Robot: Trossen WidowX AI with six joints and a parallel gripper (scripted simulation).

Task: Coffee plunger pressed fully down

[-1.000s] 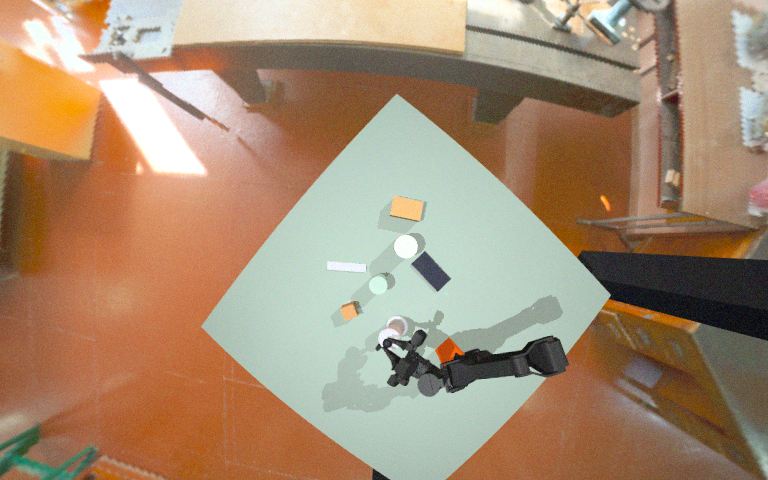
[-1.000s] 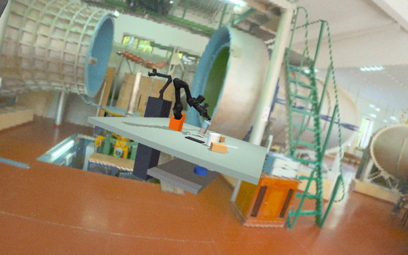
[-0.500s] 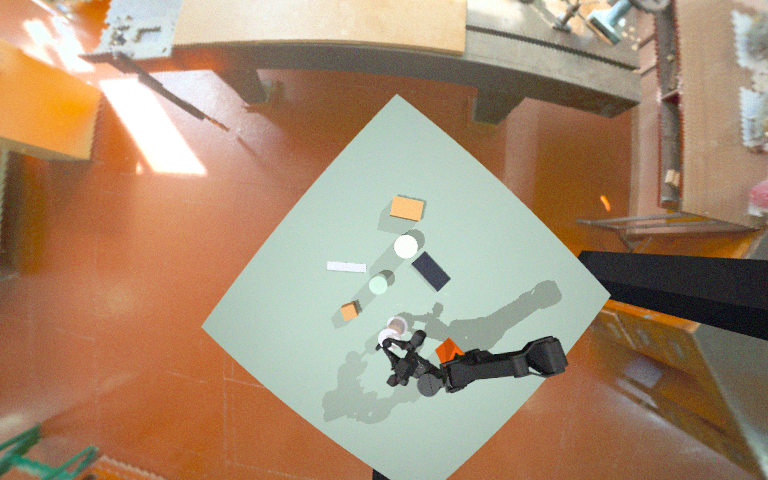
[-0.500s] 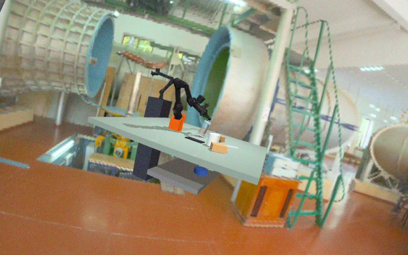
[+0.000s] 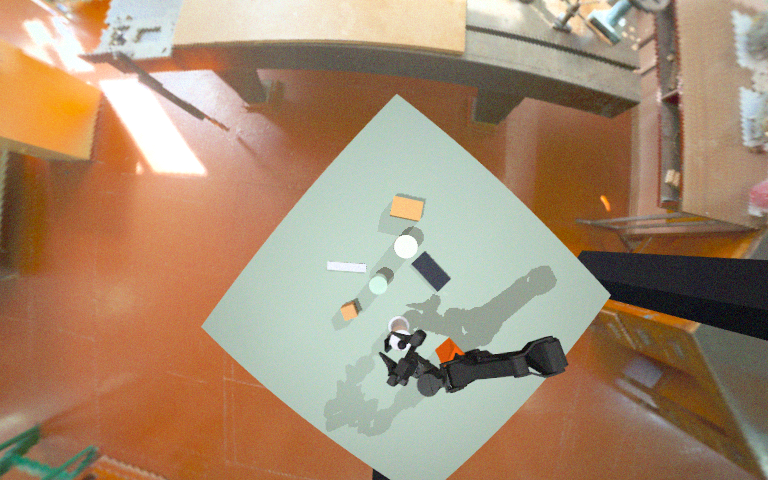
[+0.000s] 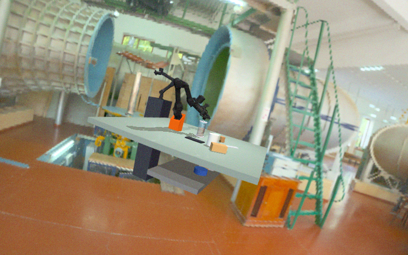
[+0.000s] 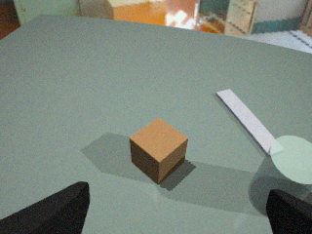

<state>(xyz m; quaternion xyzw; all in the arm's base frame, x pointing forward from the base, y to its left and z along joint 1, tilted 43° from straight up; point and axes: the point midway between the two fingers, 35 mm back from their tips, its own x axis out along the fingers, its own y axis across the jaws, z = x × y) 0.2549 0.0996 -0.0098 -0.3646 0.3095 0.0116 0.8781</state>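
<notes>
The coffee press (image 5: pixel 398 324) (image 6: pixel 201 129) stands upright on the table, a clear cylinder with a brownish filling and a white top. Its round black knob (image 5: pixel 402 343) shows over the white top in the top view. My gripper (image 5: pixel 385 348) (image 6: pixel 207 117) (image 7: pixel 179 198) is open and empty, with its fingers spread wide at the bottom of the wrist view. It is close above the press top. The press and knob are out of sight in the wrist view. How far the knob stands above the top is too small to tell.
A small tan cube (image 5: pixel 349 310) (image 7: pixel 158 146), a pale green cylinder (image 5: pixel 377 284) (image 7: pixel 294 158) and a white strip (image 5: pixel 346 266) (image 7: pixel 249 119) lie beyond the press. A dark slab (image 5: pixel 431 271) (image 6: pixel 194 139), white cylinder (image 5: pixel 405 246) (image 6: pixel 212 139) and tan box (image 5: pixel 406 207) (image 6: pixel 218 147) are farther off.
</notes>
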